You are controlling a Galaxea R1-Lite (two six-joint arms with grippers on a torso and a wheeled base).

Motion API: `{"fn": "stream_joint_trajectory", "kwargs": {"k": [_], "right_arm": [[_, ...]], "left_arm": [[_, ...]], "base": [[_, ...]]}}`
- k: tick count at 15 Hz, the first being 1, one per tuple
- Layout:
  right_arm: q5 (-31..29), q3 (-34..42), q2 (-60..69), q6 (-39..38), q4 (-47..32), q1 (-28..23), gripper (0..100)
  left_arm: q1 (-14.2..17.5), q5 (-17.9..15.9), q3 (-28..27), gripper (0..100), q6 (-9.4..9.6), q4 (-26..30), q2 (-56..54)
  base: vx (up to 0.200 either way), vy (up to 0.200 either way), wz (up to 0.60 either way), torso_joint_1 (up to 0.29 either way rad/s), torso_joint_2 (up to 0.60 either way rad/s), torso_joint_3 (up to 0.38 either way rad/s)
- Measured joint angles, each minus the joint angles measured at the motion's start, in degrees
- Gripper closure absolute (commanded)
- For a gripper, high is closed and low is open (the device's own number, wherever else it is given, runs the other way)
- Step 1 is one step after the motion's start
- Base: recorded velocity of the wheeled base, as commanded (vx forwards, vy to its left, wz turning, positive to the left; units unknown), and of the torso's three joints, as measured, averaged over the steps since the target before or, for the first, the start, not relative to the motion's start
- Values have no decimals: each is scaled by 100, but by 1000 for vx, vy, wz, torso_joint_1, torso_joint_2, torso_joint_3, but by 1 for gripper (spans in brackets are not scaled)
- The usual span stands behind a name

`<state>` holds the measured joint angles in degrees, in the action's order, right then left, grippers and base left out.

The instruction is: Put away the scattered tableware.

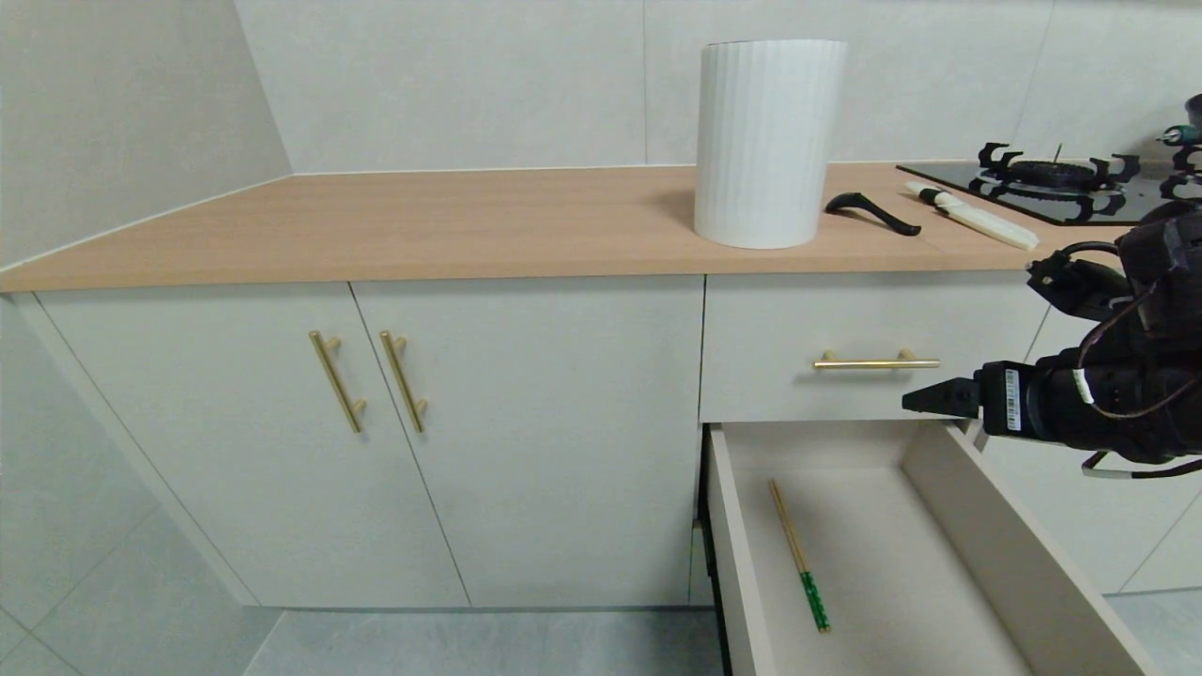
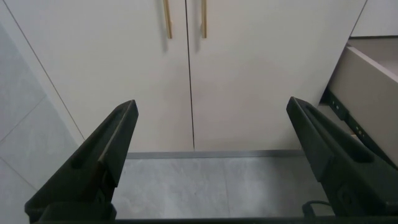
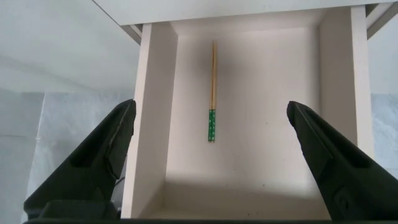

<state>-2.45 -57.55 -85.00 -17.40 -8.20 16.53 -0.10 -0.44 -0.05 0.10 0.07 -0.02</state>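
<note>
A pair of wooden chopsticks [image 1: 798,554] with green ends lies on the floor of the open lower drawer [image 1: 995,545]. My right gripper [image 1: 925,399] hovers open above the drawer's back right corner, with nothing between its fingers. In the right wrist view, the chopsticks [image 3: 212,93] lie below the open right gripper [image 3: 210,107], inside the drawer [image 3: 152,112]. A black spoon [image 1: 869,211] and a white knife [image 1: 972,214] lie on the wooden countertop [image 1: 470,221]. My left gripper [image 2: 211,104] is open and empty, low in front of the cabinet doors [image 2: 261,74].
A tall white ribbed container [image 1: 765,141] stands on the countertop left of the spoon. A black gas hob [image 1: 1052,183] sits at the far right. A shut drawer with a gold handle [image 1: 875,362] is above the open one. Two cabinet doors with gold handles [image 1: 366,380] are on the left.
</note>
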Motion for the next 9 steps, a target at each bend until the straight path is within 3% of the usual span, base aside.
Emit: {"fn": "stream_joint_trajectory", "kwargs": {"k": [5,9], "right_arm": [[-15,9,17,7,0,-2,0],[-15,37,15,137,0,0,0]], "left_arm": [[0,0,2,0,0,0,0],[-4,0,2,0,-2,-2,0]], "base": [[0,0,0,7,-22,-11],[0,0,0,80,-244,-274]]}}
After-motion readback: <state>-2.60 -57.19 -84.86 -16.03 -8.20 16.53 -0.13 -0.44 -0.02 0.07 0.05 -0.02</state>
